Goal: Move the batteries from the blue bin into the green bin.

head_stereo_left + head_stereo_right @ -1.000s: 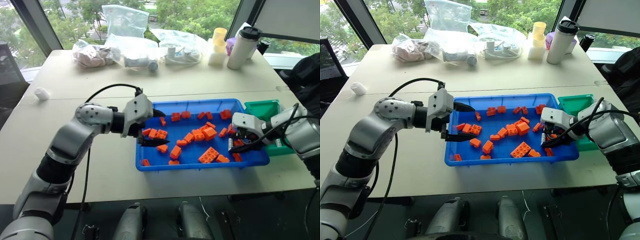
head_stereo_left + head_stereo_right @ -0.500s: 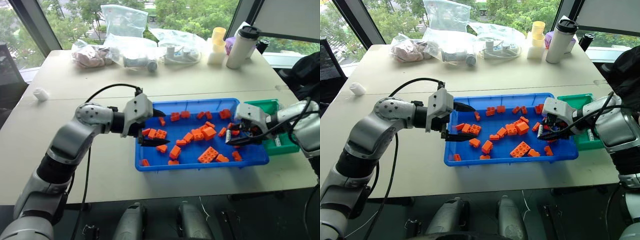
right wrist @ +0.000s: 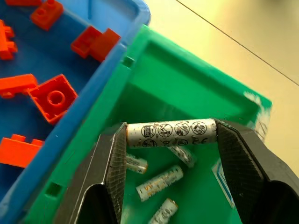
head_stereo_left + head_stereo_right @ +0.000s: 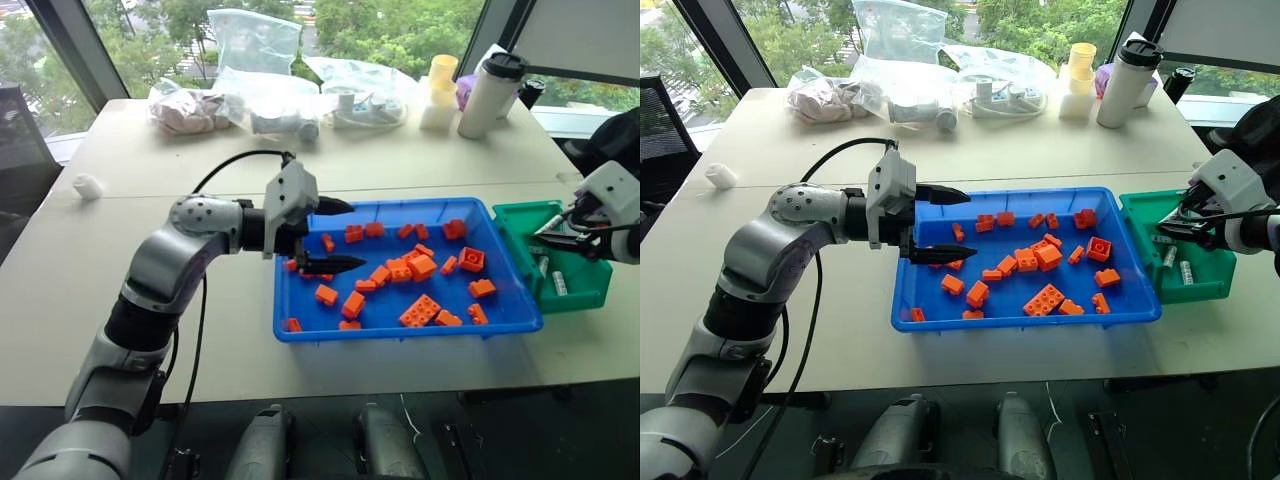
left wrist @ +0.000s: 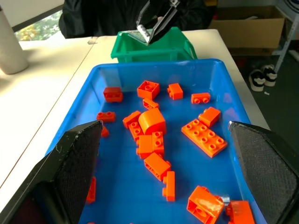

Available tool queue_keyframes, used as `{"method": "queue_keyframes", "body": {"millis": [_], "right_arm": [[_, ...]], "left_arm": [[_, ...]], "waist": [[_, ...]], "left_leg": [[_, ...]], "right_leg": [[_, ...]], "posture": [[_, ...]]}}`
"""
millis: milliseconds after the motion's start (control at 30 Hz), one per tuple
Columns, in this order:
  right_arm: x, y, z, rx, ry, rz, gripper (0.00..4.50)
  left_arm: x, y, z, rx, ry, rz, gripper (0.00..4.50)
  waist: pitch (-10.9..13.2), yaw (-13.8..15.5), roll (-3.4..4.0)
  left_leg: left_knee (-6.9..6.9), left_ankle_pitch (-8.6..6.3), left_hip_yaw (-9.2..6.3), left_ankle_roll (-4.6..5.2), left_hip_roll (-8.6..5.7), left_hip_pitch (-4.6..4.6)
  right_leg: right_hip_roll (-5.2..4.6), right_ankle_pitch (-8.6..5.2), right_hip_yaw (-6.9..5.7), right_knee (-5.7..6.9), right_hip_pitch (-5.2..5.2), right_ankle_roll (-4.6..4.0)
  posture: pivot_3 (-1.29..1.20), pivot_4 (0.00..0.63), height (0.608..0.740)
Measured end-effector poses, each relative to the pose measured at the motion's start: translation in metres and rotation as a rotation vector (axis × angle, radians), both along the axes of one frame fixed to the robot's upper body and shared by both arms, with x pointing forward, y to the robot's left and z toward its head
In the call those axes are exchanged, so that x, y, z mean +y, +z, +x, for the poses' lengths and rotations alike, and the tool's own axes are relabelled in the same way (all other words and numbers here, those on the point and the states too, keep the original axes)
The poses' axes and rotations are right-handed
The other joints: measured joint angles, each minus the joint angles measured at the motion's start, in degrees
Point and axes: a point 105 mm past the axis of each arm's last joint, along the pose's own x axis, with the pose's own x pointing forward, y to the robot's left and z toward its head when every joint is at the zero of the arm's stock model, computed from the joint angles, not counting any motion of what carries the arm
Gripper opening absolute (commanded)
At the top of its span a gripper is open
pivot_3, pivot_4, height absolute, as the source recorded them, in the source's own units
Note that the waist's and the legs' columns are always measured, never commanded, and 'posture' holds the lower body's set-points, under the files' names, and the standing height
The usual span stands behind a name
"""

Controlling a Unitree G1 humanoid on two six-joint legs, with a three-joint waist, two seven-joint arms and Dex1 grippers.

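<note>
Right tool clamps 1 battery over the green bin, where we count 4 batteries already dropped, while our left tool hangs open above the blue bin, where we judge few remain.

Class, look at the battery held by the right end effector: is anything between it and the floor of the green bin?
Nothing visible blocks it. The right end effector holds the battery above the green bin, where other batteries already lie.
</note>
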Motion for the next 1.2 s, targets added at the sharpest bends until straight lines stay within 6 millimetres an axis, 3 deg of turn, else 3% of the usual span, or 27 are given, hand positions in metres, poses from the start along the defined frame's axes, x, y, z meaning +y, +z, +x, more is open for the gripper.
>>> {"method": "queue_keyframes", "body": {"millis": [133,167,233,267,467,533,700,767,867,933,1033,1200], "right_arm": [[-0.009,0.001,0.001,-0.031,-0.057,0.024,2.22],[-0.009,-0.001,0.002,-0.031,-0.061,0.03,3.27],[-0.01,-0.002,0.002,-0.028,-0.068,0.039,4.23],[-0.011,-0.003,0.002,-0.027,-0.07,0.043,4.37],[-0.011,-0.004,0.005,-0.025,-0.076,0.038,4.37],[-0.011,0.005,0.009,-0.065,-0.084,0.045,4.37],[0.024,0.034,0.01,-0.235,0.075,0.21,4.37],[0.036,0.032,0.002,-0.226,0.132,0.254,4.37],[0.051,0.009,-0.022,-0.099,0.195,0.311,4.37],[0.056,0.007,-0.029,-0.076,0.21,0.338,4.37],[0.072,0.009,-0.055,-0.041,0.264,0.418,4.37],[0.085,0.01,-0.066,-0.027,0.307,0.466,4.37]], "left_arm": [[0.0,-0.003,0.002,-0.007,0.002,0.006,4.5],[0.0,-0.003,0.003,-0.012,0.008,0.009,4.5],[0.001,-0.004,0.004,-0.011,0.014,0.013,4.5],[0.002,-0.004,0.004,-0.009,0.016,0.015,4.5],[0.004,-0.003,0.003,0.011,0.021,0.015,4.5],[0.006,-0.002,0.003,0.017,0.029,0.013,4.5],[0.029,0.007,0.004,0.038,0.092,0.0,4.5],[0.041,0.009,0.002,0.056,0.122,-0.005,4.5],[0.068,0.006,-0.006,0.116,0.2,-0.009,4.5],[0.073,0.005,-0.011,0.139,0.221,-0.023,4.5],[0.098,-0.013,-0.025,0.242,0.338,-0.014,4.5],[0.106,-0.005,-0.029,0.247,0.398,-0.041,4.5]], "waist": [[0.0,-0.6,0.0],[0.0,-0.6,0.0],[0.0,-0.5,0.0],[0.0,-0.5,0.0],[0.0,-0.5,0.0],[0.0,-0.5,0.0],[0.0,-0.8,0.0],[0.0,-0.6,0.0],[0.0,-0.2,-0.03],[0.0,-0.2,-0.02],[0.0,-0.5,-0.03],[0.0,-0.3,-0.04]], "left_leg": [[0.0,0.0,-0.01,0.0,0.01,0.0],[0.0,0.0,-0.01,0.0,0.01,0.0],[0.0,0.0,-0.01,0.0,0.02,0.0],[0.0,0.0,-0.01,0.0,0.02,-0.01],[0.0,0.0,-0.01,0.0,0.01,-0.01],[0.0,0.0,0.0,0.0,0.01,0.0],[-0.03,0.0,-0.03,0.0,0.12,0.0],[-0.03,0.0,-0.05,0.0,0.11,-0.02],[0.01,-0.01,-0.1,0.01,0.06,-0.06],[0.04,-0.01,-0.07,0.01,-0.01,-0.06],[-0.04,-0.05,-0.11,0.07,0.15,-0.01],[0.01,-0.03,-0.11,0.04,0.05,0.31]], "right_leg": [[0.02,0.0,0.0,-0.01,0.0,0.0],[0.03,0.0,0.0,-0.01,0.0,0.0],[0.04,0.0,0.0,0.0,0.0,0.0],[0.04,0.0,0.0,-0.01,0.0,0.0],[0.03,0.0,0.01,-0.01,0.0,0.0],[0.02,0.0,0.02,-0.01,0.0,0.0],[0.14,0.0,0.03,0.0,0.0,0.0],[0.12,0.0,0.02,-0.01,0.0,0.0],[0.02,0.0,0.0,-0.04,0.02,0.0],[-0.06,0.01,0.0,-0.04,0.03,0.01],[-0.04,0.0,0.05,-0.04,0.03,0.0],[0.0,0.0,-0.06,-0.06,0.46,0.0]], "posture": [[0.0,0.15,0.74],[0.0,0.15,0.74],[0.0,0.15,0.74],[0.0,0.15,0.74],[0.0,0.15,0.74],[0.0,0.15,0.74],[0.0,0.15,0.74],[0.0,0.15,0.74],[0.0,0.15,0.74],[0.0,0.15,0.74],[0.0,0.15,0.74],[0.0,0.15,0.74]]}}
